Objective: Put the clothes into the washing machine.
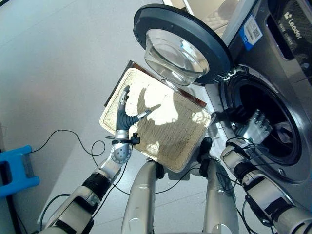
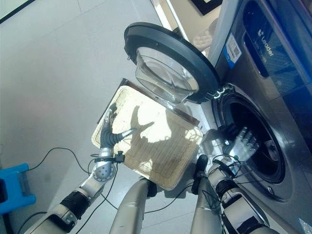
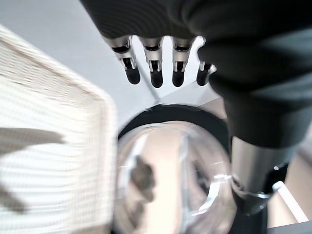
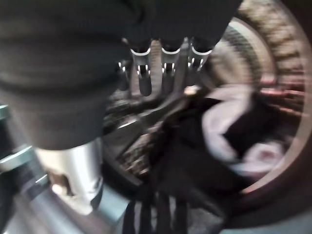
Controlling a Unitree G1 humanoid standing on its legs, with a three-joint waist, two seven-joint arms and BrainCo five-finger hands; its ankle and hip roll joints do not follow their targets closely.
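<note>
a: where is the washer?
b: the washer [image 1: 287, 97] fills the right side of the head view. its round door [image 1: 181, 44] hangs wide open at top centre, glass bulge facing down.

a: and the clothes?
b: dark and pale clothes [image 4: 229, 141] lie inside the drum [image 4: 273, 58], seen in the right wrist view. one dark piece drapes over the lower lip of the opening.

a: what is the right hand doing?
b: the right hand [image 1: 254, 127] sits at the mouth of the drum, right of centre. its fingers [image 4: 145, 73] are straight and a little spread, holding nothing.

a: and the left hand?
b: the left hand [image 1: 124, 114] hovers left of centre over a pale woven basket [image 1: 180, 141], fingers [image 3: 156, 70] straight and slightly apart, thumb out to the side. nothing is in it.

a: where is the basket?
b: on a brown stand in the middle of the frame, just below the door. a blue stool [image 1: 17, 168] sits at the lower left edge.
</note>
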